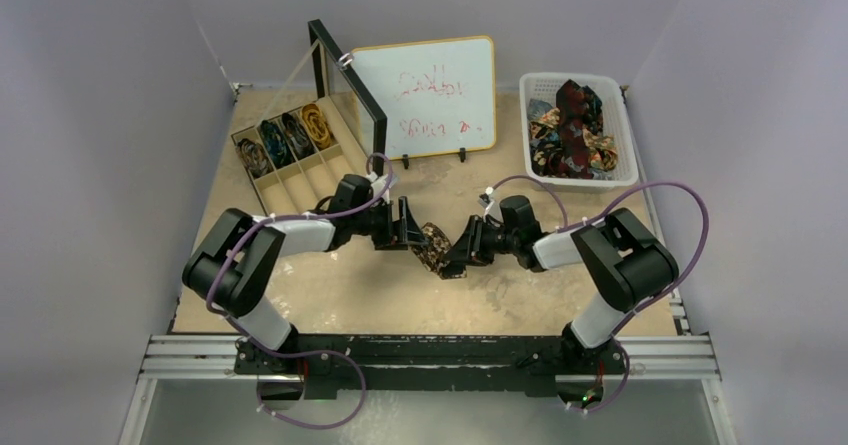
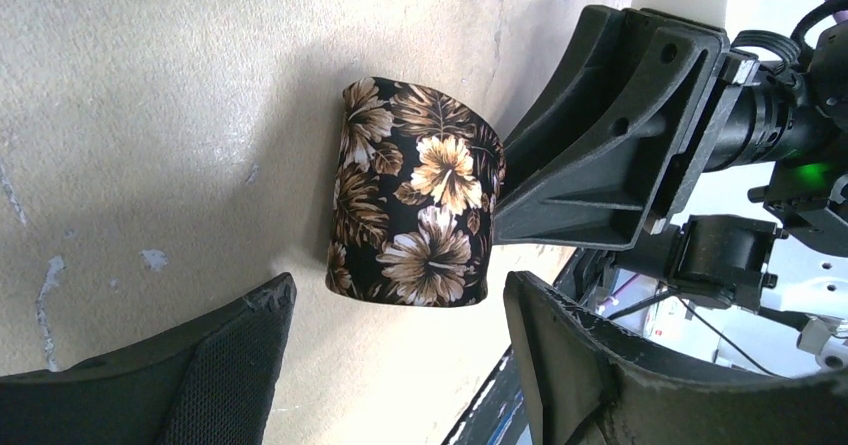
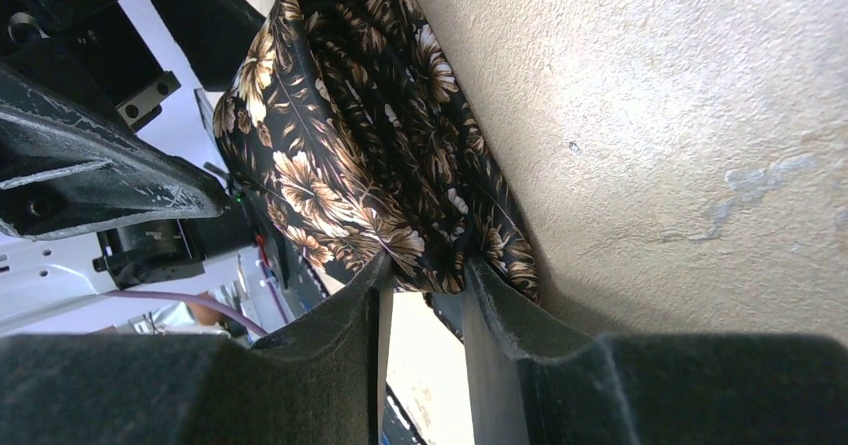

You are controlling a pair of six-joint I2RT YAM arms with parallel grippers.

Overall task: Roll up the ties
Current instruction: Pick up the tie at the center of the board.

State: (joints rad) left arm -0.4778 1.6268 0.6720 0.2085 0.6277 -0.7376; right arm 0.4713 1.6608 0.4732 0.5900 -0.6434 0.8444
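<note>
1. Top external view: a rolled tie [image 1: 433, 248], dark with brown-gold flowers, lies mid-table between both arms.
2. Seen from its wrist, the left gripper [image 2: 398, 300] stands wide, with a finger on either side of the roll and clear of it.
3. Pinching the roll's edge fabric, the right gripper [image 3: 425, 265] is narrow.
4. At the back, more rolls [image 1: 285, 137] sit in a divided box [image 1: 262, 197], and loose ties [image 1: 572, 125] fill a basket [image 1: 627, 135].
</note>
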